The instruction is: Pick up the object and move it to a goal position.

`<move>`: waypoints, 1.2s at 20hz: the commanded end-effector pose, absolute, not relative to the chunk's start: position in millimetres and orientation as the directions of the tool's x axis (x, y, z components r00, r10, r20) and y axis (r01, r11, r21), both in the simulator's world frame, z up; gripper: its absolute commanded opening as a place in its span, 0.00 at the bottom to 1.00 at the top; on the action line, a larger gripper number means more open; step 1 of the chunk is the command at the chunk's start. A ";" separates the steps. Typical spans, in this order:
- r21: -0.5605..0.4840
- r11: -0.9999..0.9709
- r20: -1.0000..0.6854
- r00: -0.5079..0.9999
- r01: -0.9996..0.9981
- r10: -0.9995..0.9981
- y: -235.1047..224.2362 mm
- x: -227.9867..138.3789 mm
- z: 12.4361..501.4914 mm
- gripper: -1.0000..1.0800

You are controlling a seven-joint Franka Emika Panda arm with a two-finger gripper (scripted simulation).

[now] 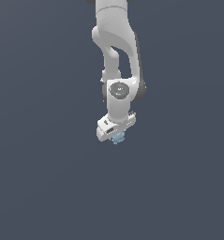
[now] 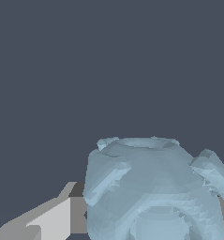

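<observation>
The object is a small light blue, bumpy, roughly round lump (image 1: 118, 138). In the exterior view it peeks out just under the white hand of the arm. My gripper (image 1: 116, 136) sits right over it, and the fingers themselves are hidden by the hand there. In the wrist view the lump (image 2: 153, 192) fills much of the picture, very close to the camera. One grey fingertip (image 2: 52, 215) shows beside it, touching its side, and a sliver of the other finger shows on its far side. The lump sits between the fingers.
The white arm (image 1: 115, 42) comes down from the top of the exterior view. All around is a plain dark blue-grey surface (image 1: 48, 178) with no other objects or edges in view.
</observation>
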State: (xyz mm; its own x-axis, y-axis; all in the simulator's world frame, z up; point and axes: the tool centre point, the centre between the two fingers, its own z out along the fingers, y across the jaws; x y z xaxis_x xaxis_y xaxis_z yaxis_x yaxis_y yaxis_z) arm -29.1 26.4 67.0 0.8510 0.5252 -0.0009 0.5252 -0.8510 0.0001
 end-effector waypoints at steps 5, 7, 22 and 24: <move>0.000 -0.851 0.000 0.851 0.525 0.525 -14.7 -36.3 112.4 0.00; 0.000 -0.851 0.000 0.851 0.525 0.525 -30.8 -39.0 130.4 0.00; -0.001 -0.851 0.001 0.851 0.525 0.525 -110.9 -49.1 219.3 0.00; -0.001 -0.851 0.001 0.851 0.525 0.525 -113.4 -49.1 222.0 0.00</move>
